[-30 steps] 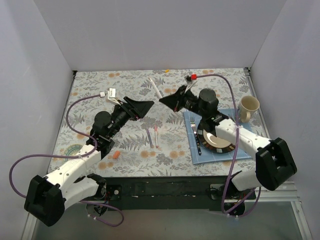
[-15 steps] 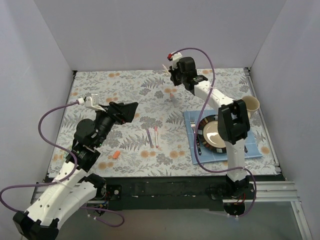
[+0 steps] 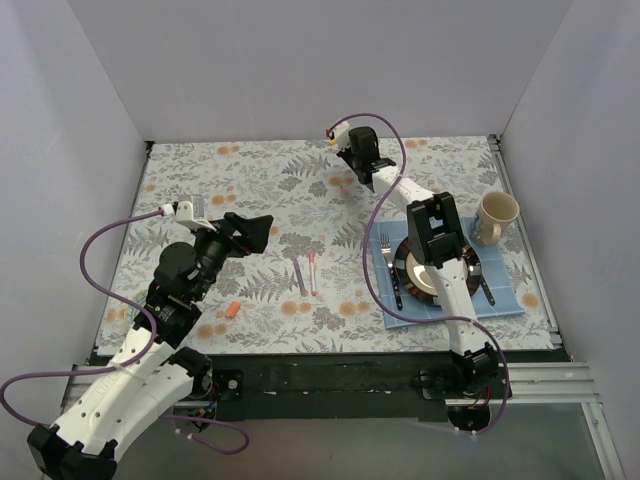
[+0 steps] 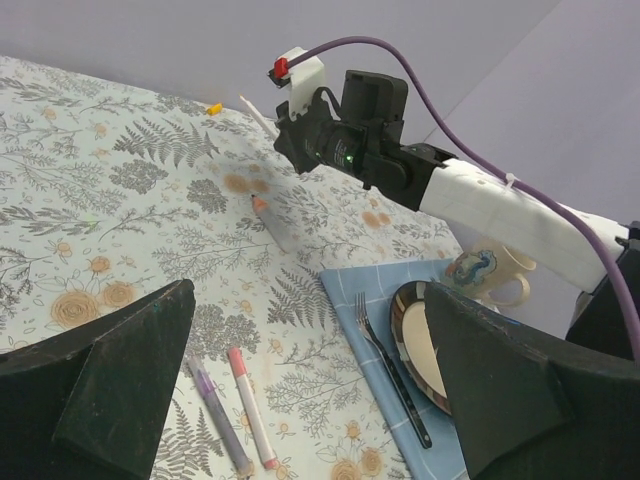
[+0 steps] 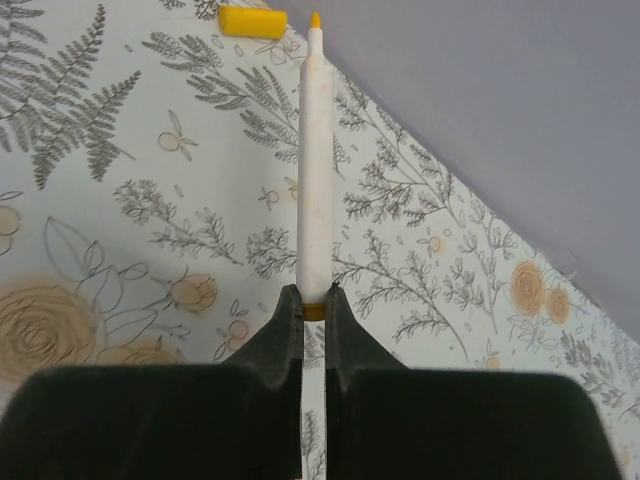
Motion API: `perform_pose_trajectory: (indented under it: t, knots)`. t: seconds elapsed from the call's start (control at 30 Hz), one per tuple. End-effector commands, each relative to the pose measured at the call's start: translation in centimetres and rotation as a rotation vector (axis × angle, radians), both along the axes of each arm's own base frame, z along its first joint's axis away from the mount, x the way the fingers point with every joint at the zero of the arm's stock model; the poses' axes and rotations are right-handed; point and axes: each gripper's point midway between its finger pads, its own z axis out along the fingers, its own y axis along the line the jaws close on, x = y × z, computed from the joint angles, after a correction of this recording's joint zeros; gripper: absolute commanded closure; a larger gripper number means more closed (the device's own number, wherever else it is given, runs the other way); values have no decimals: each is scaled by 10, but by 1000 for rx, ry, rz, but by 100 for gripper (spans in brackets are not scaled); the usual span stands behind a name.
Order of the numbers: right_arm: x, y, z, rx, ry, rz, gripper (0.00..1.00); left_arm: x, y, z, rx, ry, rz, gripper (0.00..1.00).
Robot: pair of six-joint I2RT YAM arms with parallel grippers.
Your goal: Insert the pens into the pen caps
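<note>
Right gripper (image 5: 314, 300) is clamped on a whitish pen (image 5: 316, 150), which is pinched at its orange-banded end and pointed straight away from the fingers, its yellow-orange tip bared. Just past that tip, slightly to the left, a yellow cap (image 5: 252, 21) is seen lying on the patterned tablecloth (image 5: 120, 250). Left gripper (image 4: 307, 295) is held spread wide above the cloth, with nothing between its fingers. Just ahead of it, a purple pen (image 4: 220, 420) and a pink-ended pen (image 4: 252, 408) are laid side by side. Farther ahead, a pale grey pen with an orange-pink end (image 4: 259, 203) is seen, well apart from them.
</note>
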Motion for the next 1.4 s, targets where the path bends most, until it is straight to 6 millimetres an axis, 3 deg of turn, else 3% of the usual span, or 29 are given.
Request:
perform_pose_trajectory:
  t: [0.0,0.2,0.6,1.1,1.37]
  knots:
    - [41,4,44,-10,-193,44,99,0,4,1,21,-14,15,2]
    - [54,10,21,-35,-215,123,99,0,6,4,23,-24,26,2]
    - [63,-4,11,-272,-274,160,99,-3,3,4,18,-24,1,2]
    - [69,-18,-5,-369,-271,159,99,-5,4,5,13,-30,3,2]
    - [65,-7,-9,-443,-290,247,99,-3,3,4,12,-28,4,2]
